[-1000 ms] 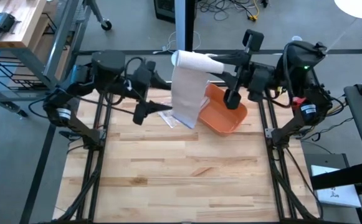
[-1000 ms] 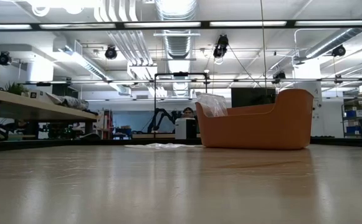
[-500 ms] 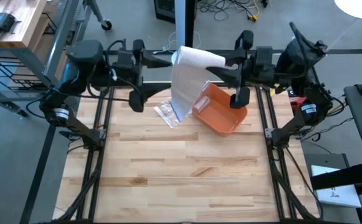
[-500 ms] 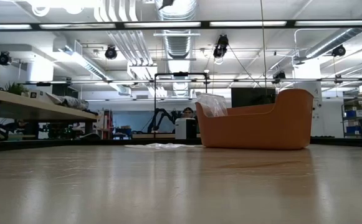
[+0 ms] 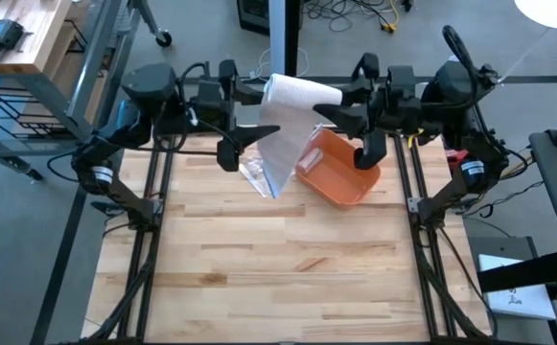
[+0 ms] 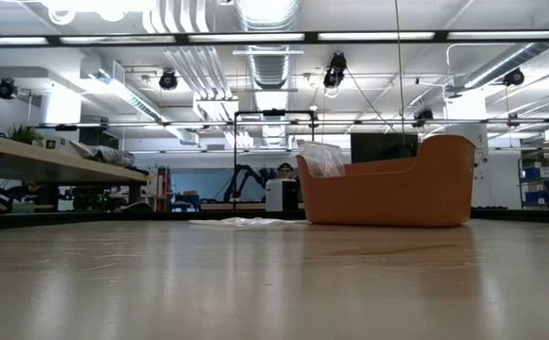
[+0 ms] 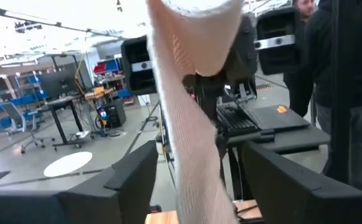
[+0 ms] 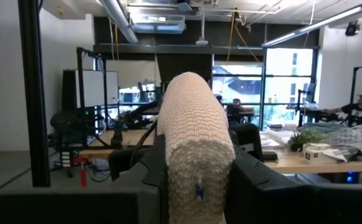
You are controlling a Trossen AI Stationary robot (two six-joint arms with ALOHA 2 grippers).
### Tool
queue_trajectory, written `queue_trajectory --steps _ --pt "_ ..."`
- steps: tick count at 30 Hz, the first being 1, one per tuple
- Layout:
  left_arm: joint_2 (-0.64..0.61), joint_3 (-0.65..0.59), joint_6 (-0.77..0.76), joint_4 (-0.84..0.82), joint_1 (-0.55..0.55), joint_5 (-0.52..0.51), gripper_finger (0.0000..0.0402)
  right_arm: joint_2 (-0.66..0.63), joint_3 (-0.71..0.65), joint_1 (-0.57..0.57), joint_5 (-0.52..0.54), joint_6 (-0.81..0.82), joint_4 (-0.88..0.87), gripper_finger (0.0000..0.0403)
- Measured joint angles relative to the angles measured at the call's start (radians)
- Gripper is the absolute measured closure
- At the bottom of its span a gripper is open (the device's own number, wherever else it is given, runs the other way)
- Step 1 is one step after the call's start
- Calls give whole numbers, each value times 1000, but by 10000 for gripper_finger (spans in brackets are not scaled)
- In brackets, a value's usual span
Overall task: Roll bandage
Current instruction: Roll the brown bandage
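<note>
The bandage is a white roll [image 5: 302, 93] held high over the table's far edge, with a loose strip [image 5: 280, 144] hanging below it. My right gripper [image 5: 336, 103] is shut on the roll [image 8: 196, 130] from the right. My left gripper [image 5: 262, 115] comes from the left, level and open. Its two fingers [image 7: 131, 180] stand on either side of the hanging strip [image 7: 196, 149], and no touch shows. Neither gripper appears in the low view. My right gripper pinches the roll between its two fingers [image 8: 246, 177], at the roll's right end [image 8: 196, 186]. The fingers come level from the table's right side and lie along the roll. The roll is level and lifted clear, pointing left, with the strip hanging slack from it.
An orange bin [image 5: 340, 177] stands on the wooden table at the far right of centre, with crumpled clear plastic [image 6: 323, 156] in it. A clear plastic wrapper [image 5: 257, 172] lies flat beside it, below the strip. The table's near part [image 5: 278, 278] is bare wood.
My left gripper has risen, tipped up to level and moved toward the hanging strip. My right gripper has stayed in place and rolled about its own line, turning the roll with it. The strip's lower part has twisted and narrowed.
</note>
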Motion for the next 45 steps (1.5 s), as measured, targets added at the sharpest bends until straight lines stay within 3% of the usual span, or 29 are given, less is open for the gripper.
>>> queue_trajectory --steps 4,8,10,20,24,34,39,45 --pt "17 -1 -2 -3 -4 -7 227 14 -2 0 3 -34 -4 317" --pt "18 -1 -40 -9 -6 -5 348 21 -2 0 33 -61 9 317" --pt "17 -1 -70 -22 -6 12 386 23 -2 0 72 -99 23 317" --pt "17 -14 -115 -48 -22 47 400 29 -1 0 138 -207 92 317" --pt "17 -19 -115 -37 -36 72 400 36 -1 0 205 -325 89 317" --pt "-8 -19 -108 -74 -49 128 397 49 -1 44 213 -702 78 317" --pt "-18 -18 -91 -146 -49 138 366 49 -1 85 217 -853 78 317" --pt "-23 -18 -99 -158 -51 137 297 48 -1 116 216 -927 81 317"
